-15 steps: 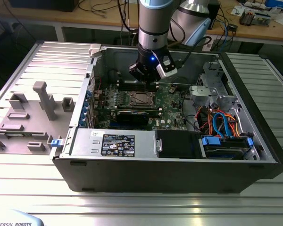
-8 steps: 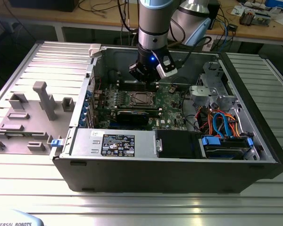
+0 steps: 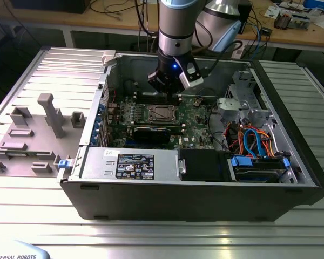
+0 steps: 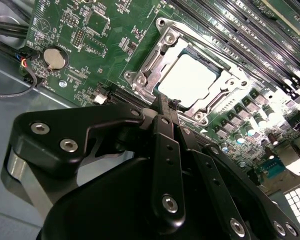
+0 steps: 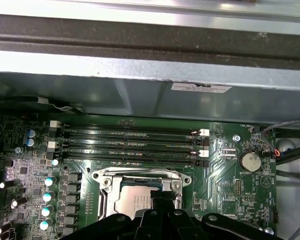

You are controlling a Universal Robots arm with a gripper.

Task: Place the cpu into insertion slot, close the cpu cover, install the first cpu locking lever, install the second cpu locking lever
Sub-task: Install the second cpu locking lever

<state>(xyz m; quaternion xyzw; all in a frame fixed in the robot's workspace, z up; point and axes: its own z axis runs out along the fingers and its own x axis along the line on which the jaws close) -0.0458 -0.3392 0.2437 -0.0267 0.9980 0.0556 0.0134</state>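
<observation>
Your gripper (image 4: 162, 102) hangs inside the open computer case (image 3: 291, 178), just above the motherboard (image 4: 105, 45) and close beside the insertion slot (image 4: 190, 80). The jaws look pressed together with nothing between them (in the second wrist view the two black fingers meet at a narrow tip next to the socket rim).

The cpu (image 4: 187, 80) already sits in the socket: its pale metal top shows in both wrist views, and the cpu cover (image 5: 140, 176) appears to lie down around it, the chip showing through its square window.

Mind these risks:
- The closed tip is very near the silvery frame. A slight sideways error could scrape the cover or hit the small capacitors (image 5: 49, 197) that stand just beside the socket.
- If the cover is not fully flat, pressing near it could shift the chip on its contacts.
- The memory slots (image 5: 130, 145) run close by, so a wide swing of the arm could catch their white latches.

What you cannot settle from here: the locking levers are hard to pick out from the bright frame, so I cannot tell whether either is latched. The gripper body blocks the near edge of the socket in both wrist views, and in the exterior view the dark tip blends into the dark memory slots.
</observation>
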